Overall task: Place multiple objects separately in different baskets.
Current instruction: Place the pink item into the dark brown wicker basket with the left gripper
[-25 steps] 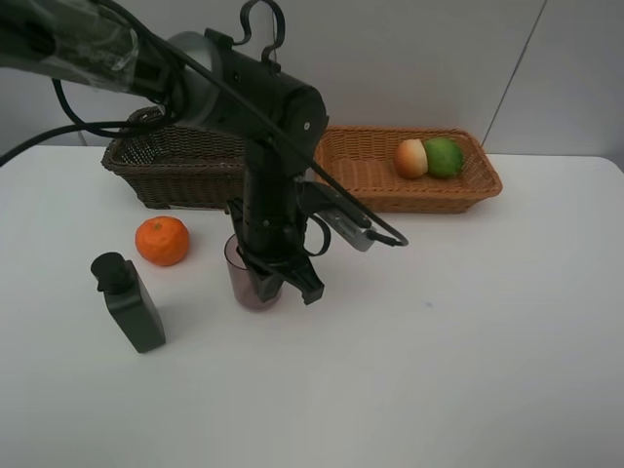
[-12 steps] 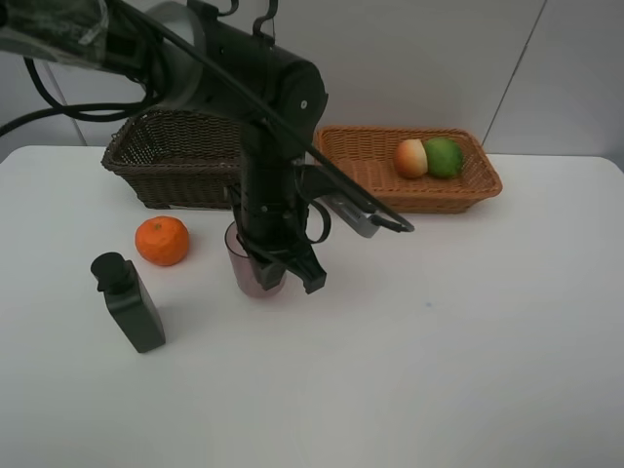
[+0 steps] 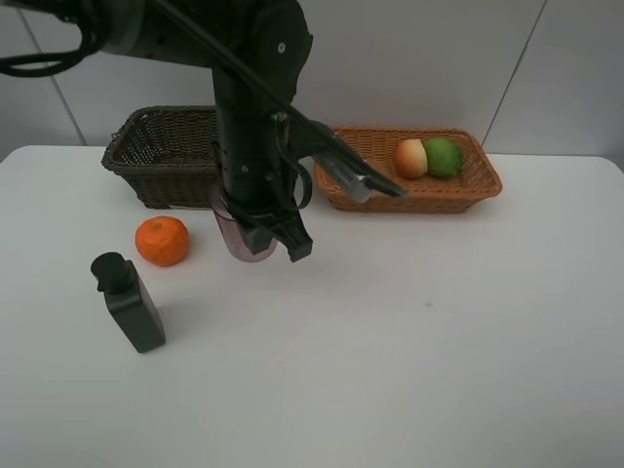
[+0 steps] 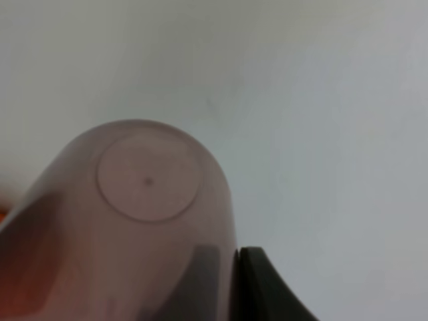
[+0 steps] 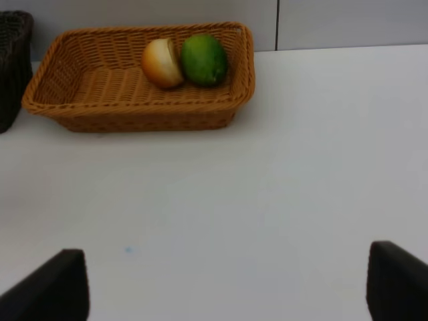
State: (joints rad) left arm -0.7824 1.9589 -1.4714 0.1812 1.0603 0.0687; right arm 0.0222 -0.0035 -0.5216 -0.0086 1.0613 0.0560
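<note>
High front view and low right-wrist view share the tan basket [image 3: 448, 195] (left wrist: close-up).

Points the dark left arm steeply down, left gripper [image 3: 268, 239] pinched tight on the mauve cup [image 3: 234, 240], and holds the right gripper [image 5: 224, 287] spread wide, empty.

You had a smooth, matt white table [image 3: 439, 341] under everything. The dark brown basket [image 3: 161, 161] was woven wicker, rough and rather dull. The light orange-tan basket [image 3: 375, 185] was the same ribbed wicker but with a slight sheen. The translucent mauve cup [image 4: 147, 200] looked like smooth, slightly cloudy plastic. The black pump bottle [image 3: 132, 307] was matt plastic. The mandarin [image 3: 161, 241] had a finely dimpled peel, and the green fruit [image 3: 445, 156] had a smooth, glossy skin. The left arm [image 3: 258, 39] had a shiny black shell.
</note>
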